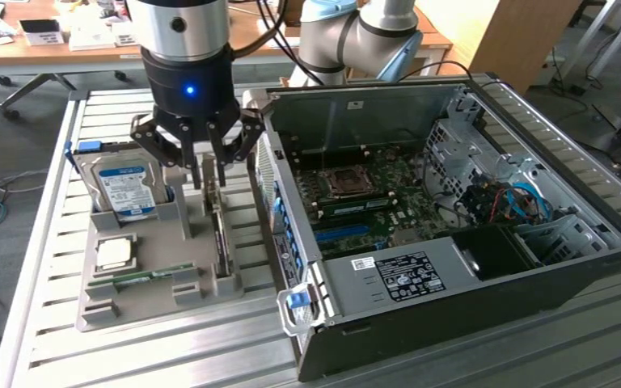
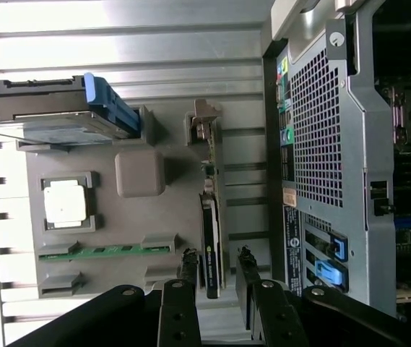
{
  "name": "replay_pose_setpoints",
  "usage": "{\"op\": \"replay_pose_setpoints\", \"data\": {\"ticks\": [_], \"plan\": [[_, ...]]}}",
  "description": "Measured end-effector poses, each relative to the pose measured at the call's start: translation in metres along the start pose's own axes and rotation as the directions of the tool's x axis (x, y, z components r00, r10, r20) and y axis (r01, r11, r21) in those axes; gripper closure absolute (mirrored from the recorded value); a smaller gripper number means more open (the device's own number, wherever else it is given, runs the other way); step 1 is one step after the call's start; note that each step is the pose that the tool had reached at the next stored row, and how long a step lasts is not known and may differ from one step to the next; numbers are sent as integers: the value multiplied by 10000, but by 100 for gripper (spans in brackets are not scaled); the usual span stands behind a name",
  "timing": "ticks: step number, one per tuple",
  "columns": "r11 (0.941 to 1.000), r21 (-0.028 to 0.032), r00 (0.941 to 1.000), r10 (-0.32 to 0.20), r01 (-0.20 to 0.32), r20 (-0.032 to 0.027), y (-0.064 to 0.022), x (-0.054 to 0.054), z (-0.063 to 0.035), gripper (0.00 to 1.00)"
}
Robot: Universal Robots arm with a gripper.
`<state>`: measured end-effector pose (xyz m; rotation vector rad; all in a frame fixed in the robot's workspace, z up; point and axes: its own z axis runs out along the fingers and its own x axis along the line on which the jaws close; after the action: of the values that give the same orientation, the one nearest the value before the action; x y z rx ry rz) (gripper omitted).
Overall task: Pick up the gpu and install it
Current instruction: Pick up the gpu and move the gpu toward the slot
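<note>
Closest to my wrist camera is the gripper (image 2: 217, 256). Its fingers (image 2: 178, 307) stand partly apart, one on each side of the gpu (image 2: 211, 246), and I see a gap on both sides, so nothing is gripped. The gpu stands on edge in the grey tray (image 2: 140, 224), between the hard drive (image 2: 46, 119) and the open computer case (image 1: 451, 202).

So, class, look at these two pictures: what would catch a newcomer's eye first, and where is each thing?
The open computer case dominates the exterior view's right, its motherboard exposed. On that view's left, the gripper hangs open, straddling the gpu, which stands on edge in a grey tray beside a blue-labelled hard drive.
</note>
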<state>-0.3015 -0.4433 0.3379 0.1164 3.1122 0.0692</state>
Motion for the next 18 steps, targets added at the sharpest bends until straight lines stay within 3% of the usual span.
{"op": "replay_pose_setpoints", "data": {"ticks": [18], "plan": [[10000,-3,10000,1,-1,3,-1,1,19,64]]}}
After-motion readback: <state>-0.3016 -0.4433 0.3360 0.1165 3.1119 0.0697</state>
